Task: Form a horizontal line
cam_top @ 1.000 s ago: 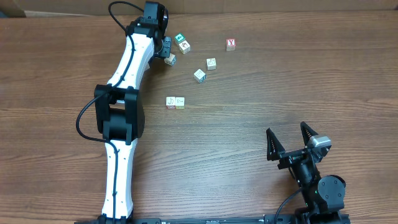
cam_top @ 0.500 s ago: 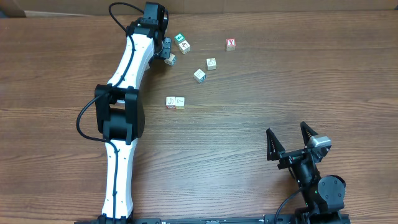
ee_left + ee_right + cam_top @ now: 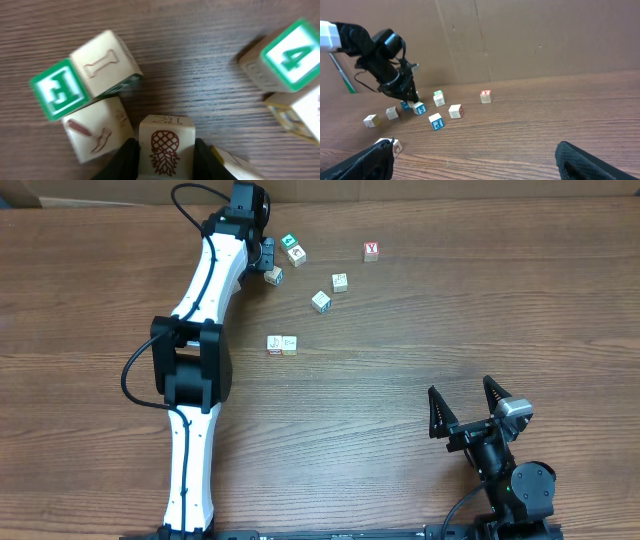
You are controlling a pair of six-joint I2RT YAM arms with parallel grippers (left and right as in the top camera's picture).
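Note:
The horizontal line (image 3: 281, 345) is two pale cubes edge to edge at mid-table, and the left one is red-trimmed. My left gripper (image 3: 269, 267) is at the far side of the table. In the left wrist view it (image 3: 164, 156) is shut on a pale pineapple cube (image 3: 166, 140), which is hidden overhead. My right gripper (image 3: 461, 388) is open and empty near the front right. It is wide open in the right wrist view too (image 3: 472, 147).
Around the held cube lie a green-faced cube (image 3: 82, 80), a hammer cube (image 3: 95, 131) and a green "4" cube (image 3: 287, 55). Overhead, a green cube (image 3: 289, 242), a red "Y" cube (image 3: 371, 251) and two loose cubes (image 3: 340, 282) (image 3: 320, 302) lie beyond the line.

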